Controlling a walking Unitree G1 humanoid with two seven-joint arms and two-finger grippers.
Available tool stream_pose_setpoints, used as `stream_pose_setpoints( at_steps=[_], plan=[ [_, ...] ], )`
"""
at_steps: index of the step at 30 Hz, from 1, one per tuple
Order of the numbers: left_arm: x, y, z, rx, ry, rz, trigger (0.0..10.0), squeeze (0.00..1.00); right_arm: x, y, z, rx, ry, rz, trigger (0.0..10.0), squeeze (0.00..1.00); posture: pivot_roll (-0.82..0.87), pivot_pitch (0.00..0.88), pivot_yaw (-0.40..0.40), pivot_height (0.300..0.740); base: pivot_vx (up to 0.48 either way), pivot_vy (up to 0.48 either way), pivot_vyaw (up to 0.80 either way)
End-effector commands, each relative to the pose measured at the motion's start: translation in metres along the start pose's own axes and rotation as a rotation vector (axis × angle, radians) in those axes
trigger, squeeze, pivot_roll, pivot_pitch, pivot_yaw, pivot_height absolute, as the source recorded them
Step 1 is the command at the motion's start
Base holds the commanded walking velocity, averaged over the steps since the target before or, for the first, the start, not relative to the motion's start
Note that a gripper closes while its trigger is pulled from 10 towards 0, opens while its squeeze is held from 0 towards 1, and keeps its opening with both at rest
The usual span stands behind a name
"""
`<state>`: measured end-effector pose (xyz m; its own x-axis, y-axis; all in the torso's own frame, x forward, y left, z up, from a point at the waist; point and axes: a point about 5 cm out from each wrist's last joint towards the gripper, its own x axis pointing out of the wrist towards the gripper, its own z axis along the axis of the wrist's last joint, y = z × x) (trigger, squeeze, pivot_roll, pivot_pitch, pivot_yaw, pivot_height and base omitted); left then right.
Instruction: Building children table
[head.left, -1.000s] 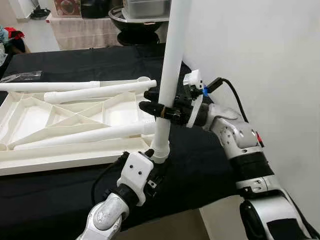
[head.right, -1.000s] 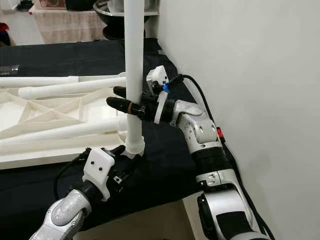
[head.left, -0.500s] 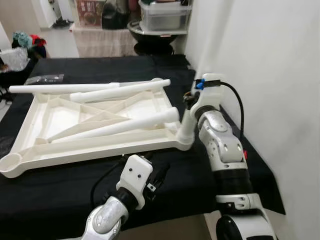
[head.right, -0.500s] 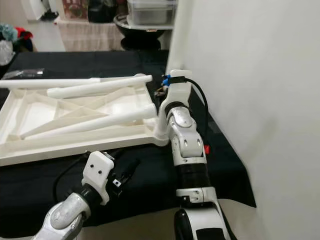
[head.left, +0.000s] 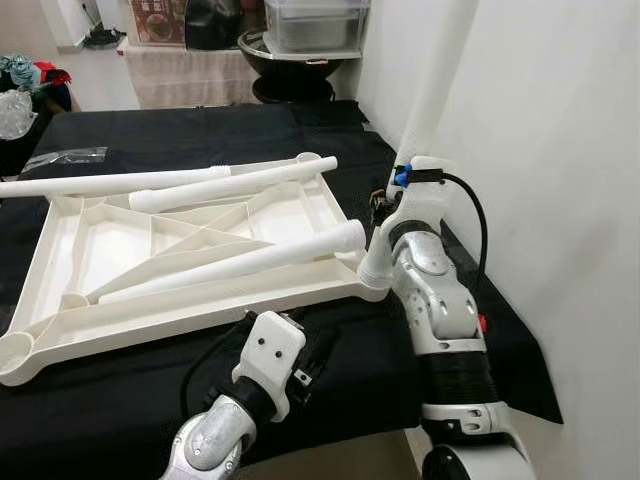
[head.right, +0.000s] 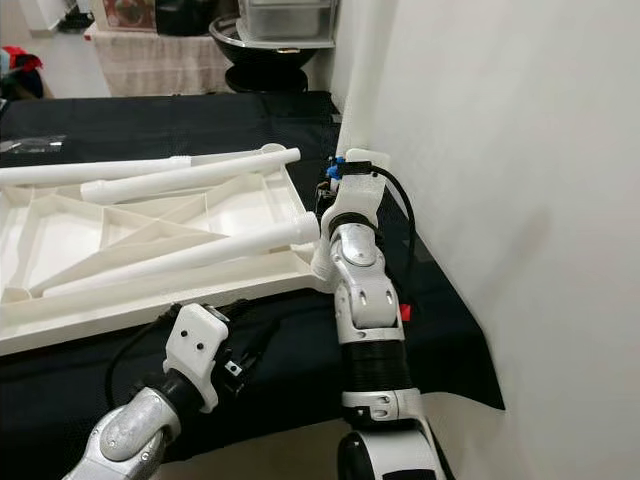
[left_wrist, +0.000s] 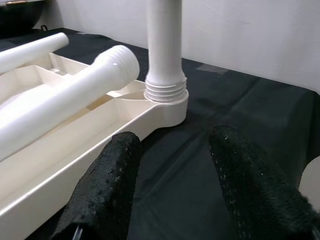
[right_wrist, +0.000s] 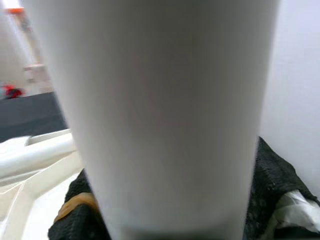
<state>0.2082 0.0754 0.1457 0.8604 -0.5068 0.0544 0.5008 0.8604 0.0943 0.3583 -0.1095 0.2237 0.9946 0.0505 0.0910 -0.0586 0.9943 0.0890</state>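
The right gripper (right_wrist: 165, 220) hugs the stiff, light leg (left_wrist: 164, 45) at the tabletop's (head.left: 200, 300) corner; left gripper (left_wrist: 175, 185) open

no readable text, labels or numbers

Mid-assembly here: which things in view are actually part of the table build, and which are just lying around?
Part of the build:
- tabletop, upside down on the black cloth
- upright leg at its corner socket, held by the right end effector
- three loose legs lying across it

Lying about:
- plastic bag
- storage box
- dark bowl
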Motion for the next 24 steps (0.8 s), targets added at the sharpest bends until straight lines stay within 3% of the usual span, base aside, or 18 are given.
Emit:
stream_pose_setpoints(
  at_steps=[1,2,3,4,6,8,11,13,14,16,21,22,24],
  plan=[
    [-0.001,-0.001,-0.005,-0.010,0.016,0.002,10.0,0.00,-0.001,-0.001,-0.004,0.076,0.067,0.200,10.0,0.00,0.02,0.055,-0.070,0.740,0.000,0.000,0.00],
    [-0.001,-0.001,-0.005,-0.010,0.016,0.002,10.0,0.00,-0.001,-0.001,-0.004,0.076,0.067,0.200,10.0,0.00,0.02,0.055,-0.070,0.740,0.000,0.000,0.00],
    [-0.002,-0.001,-0.005,-0.011,0.017,0.001,10.0,0.00,-0.008,-0.006,-0.002,0.116,0.083,0.439,10.0,0.00,0.01,0.056,-0.068,0.740,0.000,0.000,0.00],
    [-0.002,-0.001,-0.005,-0.011,0.017,0.001,10.0,0.00,-0.008,-0.006,-0.002,0.116,0.083,0.439,10.0,0.00,0.01,0.056,-0.068,0.740,0.000,0.000,0.00],
    [-0.001,-0.001,-0.005,-0.011,0.017,-0.001,10.0,0.00,-0.015,-0.014,-0.003,0.081,0.101,0.602,10.0,0.00,0.01,0.051,-0.066,0.740,0.000,0.000,0.00],
    [-0.001,-0.001,-0.006,-0.011,0.017,-0.002,10.0,0.00,-0.017,-0.018,-0.004,0.070,0.107,0.646,10.0,0.00,0.01,0.051,-0.066,0.740,0.000,0.000,0.00],
    [-0.001,-0.001,-0.005,-0.008,0.016,-0.005,10.0,0.00,-0.020,-0.022,0.001,0.125,0.091,0.785,10.0,0.00,0.02,0.048,-0.066,0.740,0.000,0.000,0.00],
    [0.000,-0.001,-0.005,-0.005,0.015,-0.005,10.0,0.00,-0.028,-0.019,0.009,0.171,0.070,0.980,10.0,0.00,0.02,0.048,-0.066,0.740,0.000,0.000,0.00],
    [0.000,-0.001,-0.005,-0.005,0.015,-0.005,10.0,0.00,-0.028,-0.019,0.009,0.171,0.070,0.980,10.0,0.00,0.02,0.048,-0.066,0.740,0.000,0.000,0.00],
    [0.000,-0.001,-0.005,-0.003,0.015,-0.004,10.0,0.00,-0.034,-0.011,0.014,0.152,0.048,1.125,10.0,0.00,0.03,0.045,-0.067,0.740,0.000,0.000,0.00],
    [-0.001,-0.001,-0.005,-0.002,0.015,-0.003,10.0,0.00,-0.038,-0.001,0.020,0.142,0.040,1.258,10.0,0.00,0.03,0.045,-0.068,0.740,0.000,0.000,0.00],
    [-0.001,-0.001,-0.005,-0.001,0.014,-0.003,10.0,0.00,-0.038,0.008,0.025,0.137,0.032,1.340,10.0,0.00,0.03,0.046,-0.069,0.740,0.000,0.000,0.00],
    [-0.001,-0.001,-0.005,-0.001,0.014,-0.003,10.0,0.00,-0.038,0.012,0.026,0.126,0.029,1.360,10.0,0.00,0.03,0.046,-0.069,0.740,0.000,0.000,0.00]
  ],
)
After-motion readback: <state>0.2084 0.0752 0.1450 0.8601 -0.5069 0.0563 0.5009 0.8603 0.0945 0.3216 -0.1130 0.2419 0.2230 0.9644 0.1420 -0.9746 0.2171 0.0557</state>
